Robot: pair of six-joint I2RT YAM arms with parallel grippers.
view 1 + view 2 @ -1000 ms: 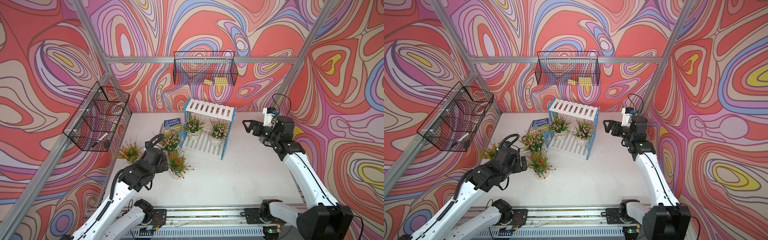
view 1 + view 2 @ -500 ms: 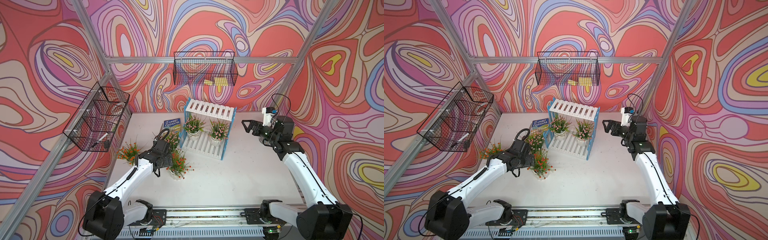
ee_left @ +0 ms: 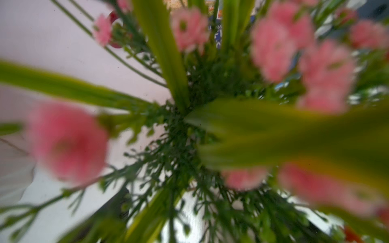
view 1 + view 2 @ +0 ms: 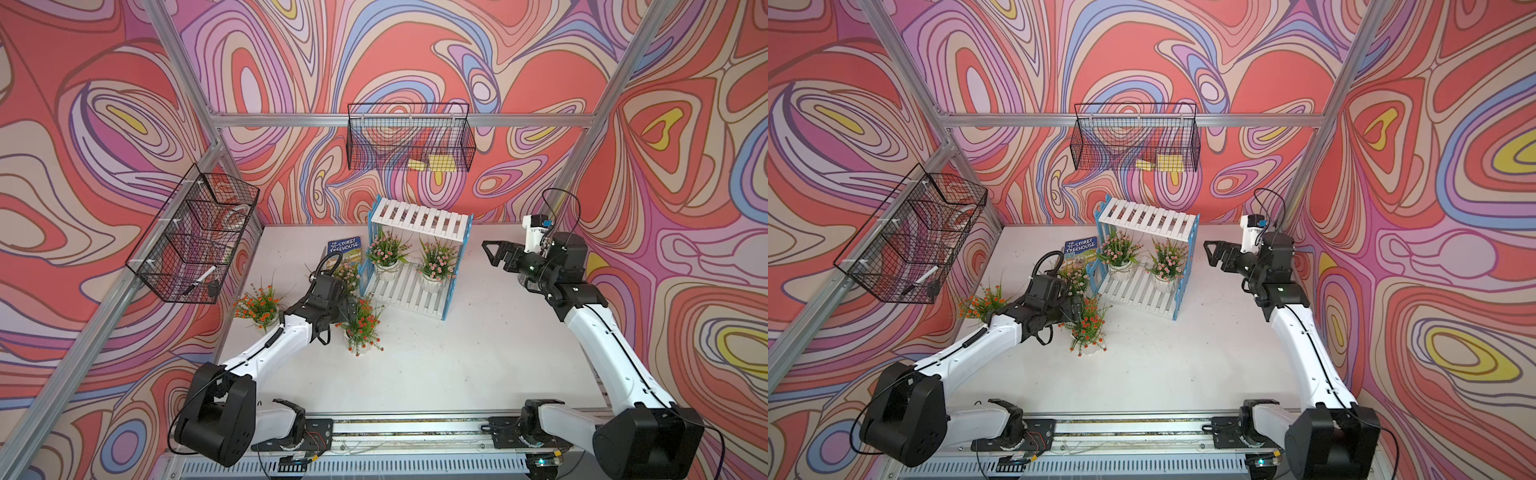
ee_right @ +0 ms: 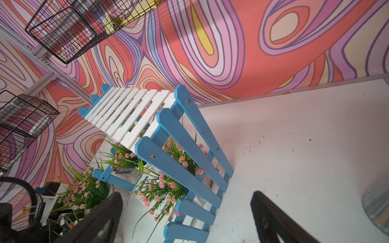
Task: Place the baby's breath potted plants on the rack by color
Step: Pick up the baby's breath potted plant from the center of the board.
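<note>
Baby's breath potted plants, five on show, and three stand on the white table! Nearest the base, the front orange-red plant (image 4: pixel 362 328) sits alone in its white pot. Just behind it, the left gripper (image 4: pixel 345 302) dips into green leaves, jaws spread wide and clamped on nothing, with blurred pink blooms filling its wrist view. Out by the table's left edge stands the side orange-red plant (image 4: pixel 258 305). The table pink plant (image 4: pixel 350 274) stands just beside the rack (image 4: pixel 419 218). On the lower tier, the left shelf plant (image 4: pixel 386 249) and the right shelf plant (image 4: pixel 438 262) stand side by side, both pink. A book (image 4: pixel 344 249) lies flat behind. The right gripper (image 4: pixel 492 254) hovers right of the rack, jaws apart, holding nothing. A wire basket (image 4: pixel 409 141) hangs on the far wall.
</note>
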